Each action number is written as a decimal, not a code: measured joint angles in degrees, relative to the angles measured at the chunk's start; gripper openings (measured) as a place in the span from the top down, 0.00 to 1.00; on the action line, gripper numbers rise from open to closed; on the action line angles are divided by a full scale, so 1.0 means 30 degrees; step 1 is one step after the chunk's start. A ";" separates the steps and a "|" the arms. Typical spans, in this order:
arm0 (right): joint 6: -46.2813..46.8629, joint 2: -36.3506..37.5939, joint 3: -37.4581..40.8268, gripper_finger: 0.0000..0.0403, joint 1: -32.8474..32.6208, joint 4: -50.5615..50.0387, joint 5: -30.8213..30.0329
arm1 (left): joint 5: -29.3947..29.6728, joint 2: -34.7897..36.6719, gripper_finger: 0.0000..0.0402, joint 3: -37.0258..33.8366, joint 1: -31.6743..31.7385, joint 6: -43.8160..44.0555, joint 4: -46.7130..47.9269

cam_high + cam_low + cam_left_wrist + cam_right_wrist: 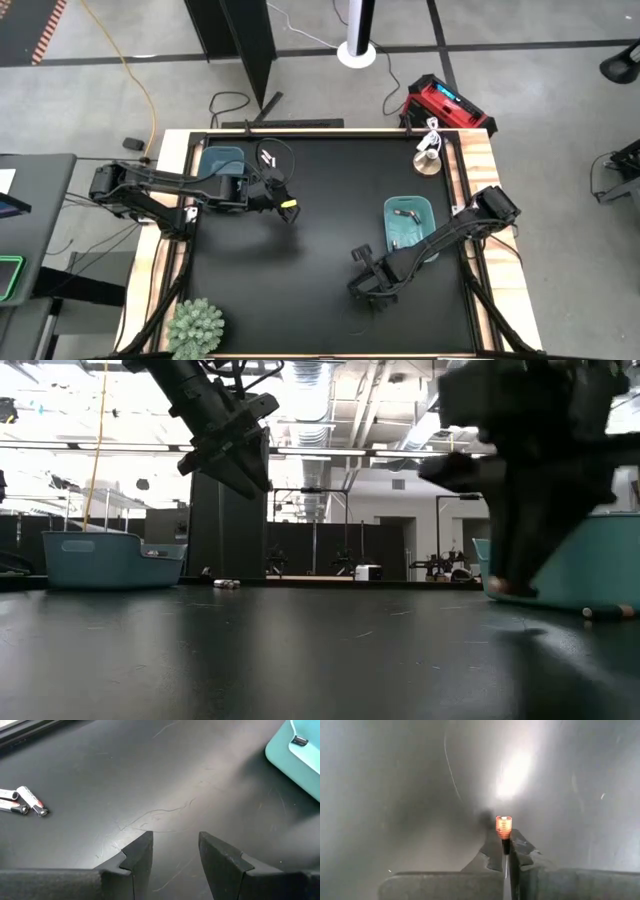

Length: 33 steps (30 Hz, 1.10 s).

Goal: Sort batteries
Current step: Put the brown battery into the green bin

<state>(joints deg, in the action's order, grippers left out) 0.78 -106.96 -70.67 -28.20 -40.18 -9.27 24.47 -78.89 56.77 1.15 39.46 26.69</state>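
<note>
Three batteries (25, 801), whitish with dark and red ends, lie on the black table near its far edge, also seen in the high view (268, 157). My left gripper (175, 842) is open and raised over the table (288, 208), right of the left teal bin (220, 165). My right gripper (506, 845) is shut on a slim battery with an orange-red end (504, 824), low over the table (365, 288), near-left of the right teal bin (408, 222), which holds batteries (403, 213). My right gripper pinches the battery between its two fingers (521, 851), coming from above and pointing down at the table. The battery lies along the fingers, and its orange-red end (504, 831) sticks out past the fingertips. Whether that end touches the table, I cannot tell.
A battery (605, 612) lies on the table beside the right bin (600, 565). A round brass-coloured object (429, 162) sits at the far right corner and a green plant (195, 328) at the near left corner. Bare black tabletop (320, 240) spreads between the arms.
</note>
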 joint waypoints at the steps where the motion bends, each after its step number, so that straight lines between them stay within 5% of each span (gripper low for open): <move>1: -0.0239 -0.0007 -0.0368 0.99 0.0107 -0.0216 0.0003 | 0.0000 0.0000 0.62 0.0000 0.0000 -0.0002 -0.0049; 12: -0.1362 0.1469 -0.3922 0.99 0.0245 -0.3849 -0.3270 | 0.0000 0.0000 0.62 0.0000 0.0000 -0.0034 -0.0076; 23: 0.3395 0.6981 -0.3739 0.99 0.0313 -0.7871 -0.6798 | -0.0007 0.0000 0.62 0.0000 0.0000 -0.0209 -0.0110; 33: 1.1924 1.2591 0.4082 0.99 0.0335 -0.8517 -0.7062 | -0.0007 0.0000 0.62 0.0002 0.0000 -0.0304 -0.0147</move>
<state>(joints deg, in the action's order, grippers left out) 36.56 -69.19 -58.42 -27.20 -65.73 -30.45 24.45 -78.89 56.78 1.15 38.54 26.25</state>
